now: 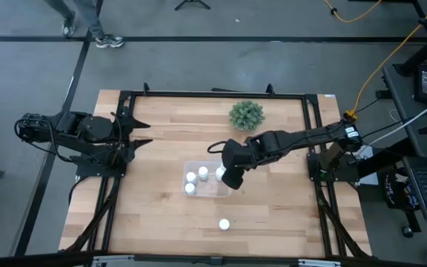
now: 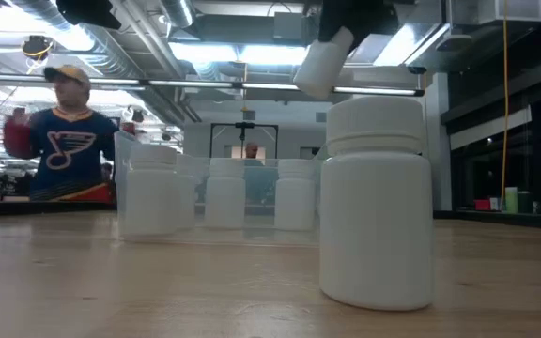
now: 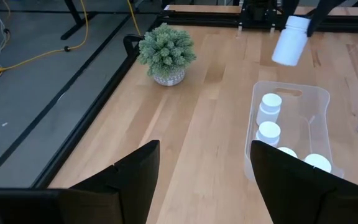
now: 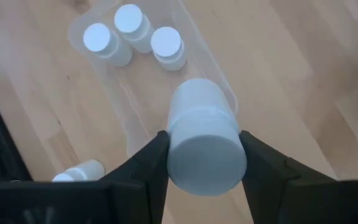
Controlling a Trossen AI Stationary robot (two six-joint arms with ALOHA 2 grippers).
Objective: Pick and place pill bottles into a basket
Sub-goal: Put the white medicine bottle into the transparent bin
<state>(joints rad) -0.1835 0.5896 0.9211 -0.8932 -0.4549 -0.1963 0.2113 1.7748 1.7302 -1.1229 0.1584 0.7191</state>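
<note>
The clear basket [image 1: 215, 191] lies mid-table with several white pill bottles [image 1: 191, 178] standing upright in it; they also show in the right wrist view [image 4: 129, 18]. My right gripper [image 1: 232, 176] is above the basket's right end, shut on one pill bottle [image 4: 197, 106]. Another bottle [image 1: 224, 224] stands on its base on the wood near the front edge, large in the low view [image 2: 378, 202]. My left gripper [image 1: 143, 130] waits open and empty at the table's left, as its wrist view [image 3: 204, 180] shows. My right gripper pinches the bottle's cap end [image 4: 204, 155] between its two fingers, one on each side of it. The fingers come from above, slanting down. The bottle hangs tilted below them [image 2: 325, 61], body downward, lifted clear over the basket's right end [image 3: 291, 40].
A green spiky plant [image 1: 246, 114] in a small pot stands at the far middle of the table. A black frame [image 1: 124, 96] runs round the table's edges. A person [image 2: 64, 131] stands in the room beyond the table. Bare wood lies left of the basket.
</note>
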